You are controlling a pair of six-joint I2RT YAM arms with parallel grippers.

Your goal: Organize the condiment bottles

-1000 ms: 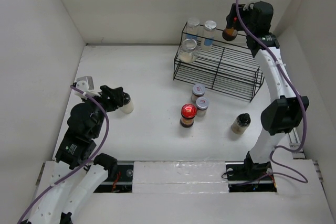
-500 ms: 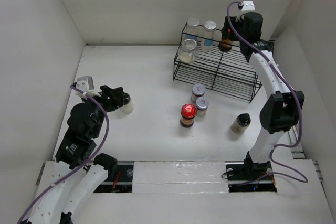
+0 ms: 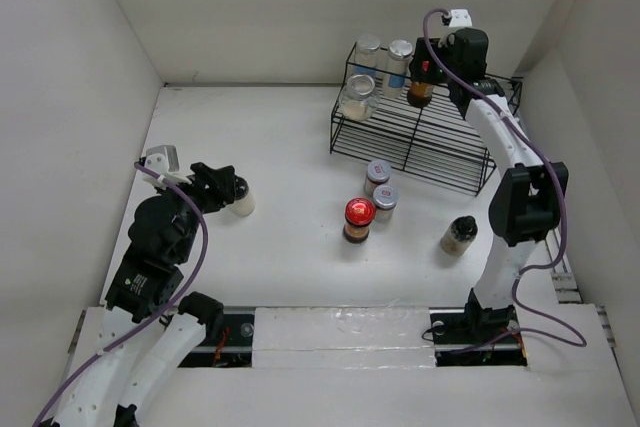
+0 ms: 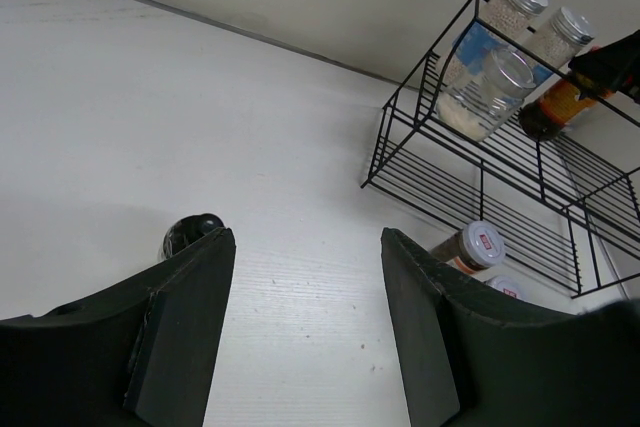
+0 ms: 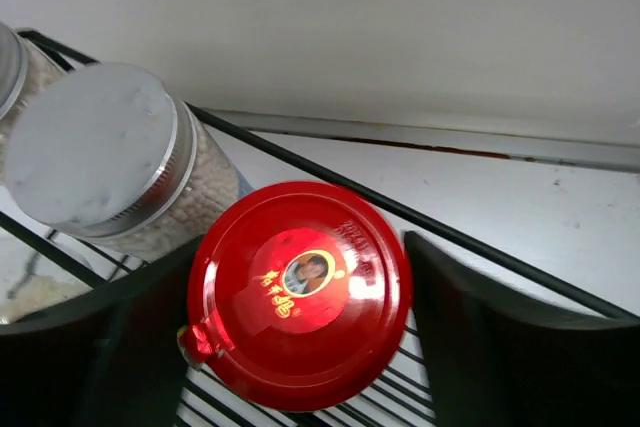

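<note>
My right gripper [image 3: 428, 69] is opening around a red-lidded jar [image 3: 421, 88] with dark contents, upright on the top tier of the black wire rack [image 3: 420, 137]. In the right wrist view its red lid [image 5: 300, 292] sits between my fingers [image 5: 490, 347], beside a silver-lidded jar [image 5: 95, 162]. Three silver-lidded jars [image 3: 367, 50] [image 3: 399, 52] stand on the top tier. My left gripper [image 3: 224, 185] [image 4: 305, 317] is open and empty, with a black-lidded pale jar [image 3: 241, 204] [image 4: 190, 232] just outside its left finger.
On the table in front of the rack stand two grey-lidded jars [image 3: 377, 175] [image 3: 385, 199], a second red-lidded jar [image 3: 359, 217] and a black-lidded jar [image 3: 459, 235]. White walls close in the table at the back and on both sides.
My right arm has moved left and down with the red-lidded jar, turning it from tilted to upright on the rack's top tier. The left arm has not moved.
</note>
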